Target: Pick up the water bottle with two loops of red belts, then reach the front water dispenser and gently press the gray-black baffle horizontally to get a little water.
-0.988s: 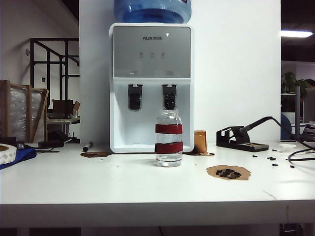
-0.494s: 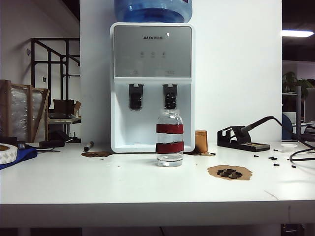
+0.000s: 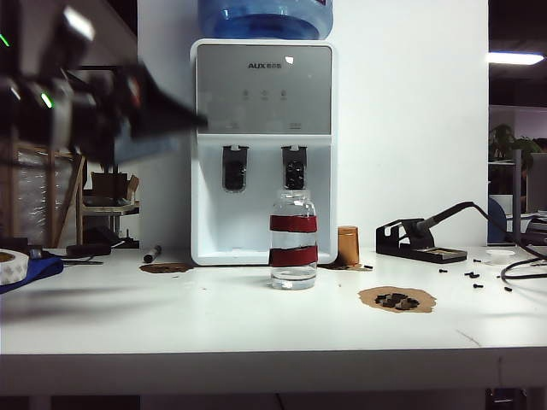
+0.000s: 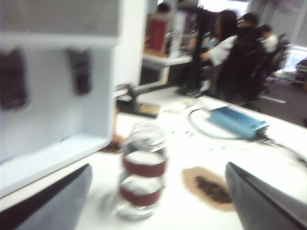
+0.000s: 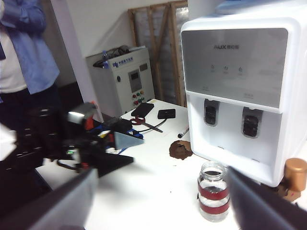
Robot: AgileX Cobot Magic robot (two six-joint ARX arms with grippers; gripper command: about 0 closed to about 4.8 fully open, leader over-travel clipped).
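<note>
The water bottle point(image 3: 293, 243), clear glass with two red bands, stands upright on the white table in front of the water dispenser point(image 3: 263, 85). The gray-black baffle point(image 3: 234, 167) is the left tap, above and left of the bottle. My left gripper point(image 3: 175, 120) hangs blurred, high at the upper left, well apart from the bottle. Its wrist view shows it open point(image 4: 158, 165), the bottle point(image 4: 144, 177) ahead between the fingers and untouched. My right gripper point(image 5: 163, 170) is open and empty, the bottle point(image 5: 213, 199) and baffle point(image 5: 210, 112) ahead. It is out of the exterior view.
A copper-brown cylinder point(image 3: 348, 245) stands right of the bottle by the dispenser's base. A soldering iron stand point(image 3: 419, 239), cable and loose screws point(image 3: 470, 275) lie at right. Brown patches point(image 3: 396, 299) mark the table. A tape roll point(image 3: 10, 266) and marker point(image 3: 152, 254) lie at left.
My left arm has swung into the exterior view at the upper left; no arm showed there before. The bottle has stayed in place.
</note>
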